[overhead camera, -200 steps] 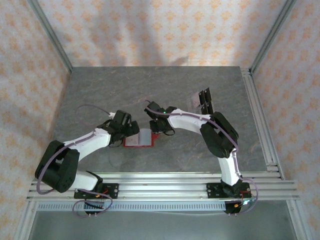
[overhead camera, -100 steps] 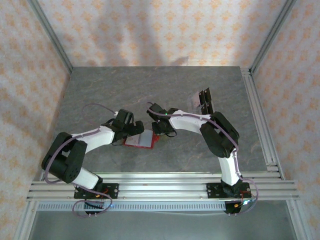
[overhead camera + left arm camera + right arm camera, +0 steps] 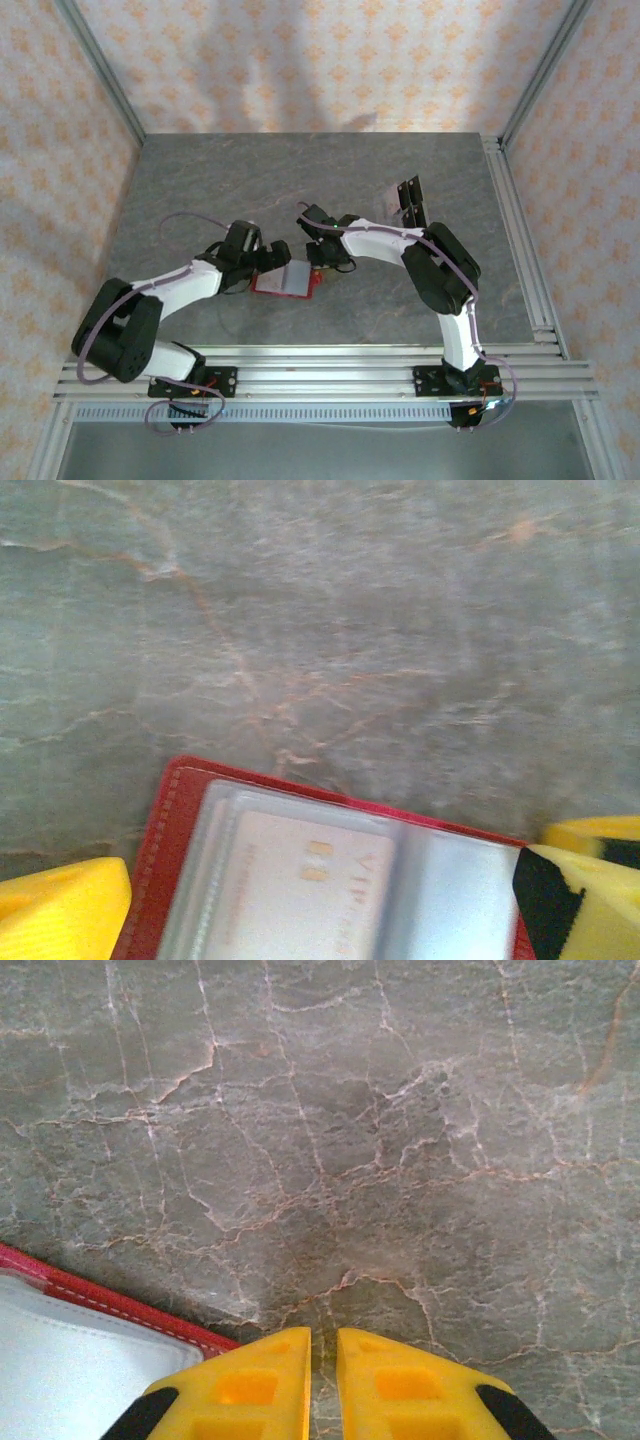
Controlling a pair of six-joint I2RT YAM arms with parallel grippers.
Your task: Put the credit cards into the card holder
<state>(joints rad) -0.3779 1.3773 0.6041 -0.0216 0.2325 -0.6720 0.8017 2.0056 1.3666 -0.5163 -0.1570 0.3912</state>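
The card holder [image 3: 285, 281] lies open on the table, red with a pale lining. In the left wrist view a pale credit card [image 3: 310, 880] sits under the clear sleeve of the card holder [image 3: 180, 800]. My left gripper [image 3: 320, 880] is open, its yellow fingers [image 3: 60, 910] straddling the holder's width; it stands at the holder's left end [image 3: 268, 262]. My right gripper [image 3: 323, 1345] hangs over bare table by the holder's corner [image 3: 100, 1300], fingers a thin slit apart with nothing between. A black rack-like object stands at the back right.
Grey marble table [image 3: 300, 180] with patterned walls behind and at both sides. An aluminium rail [image 3: 515, 230] runs along the right edge, more rails along the near edge by the arm bases.
The left arm has shifted its elbow while its gripper stays at the holder's left end. The holder has slid slightly right. The right gripper has stayed beside the holder's right end.
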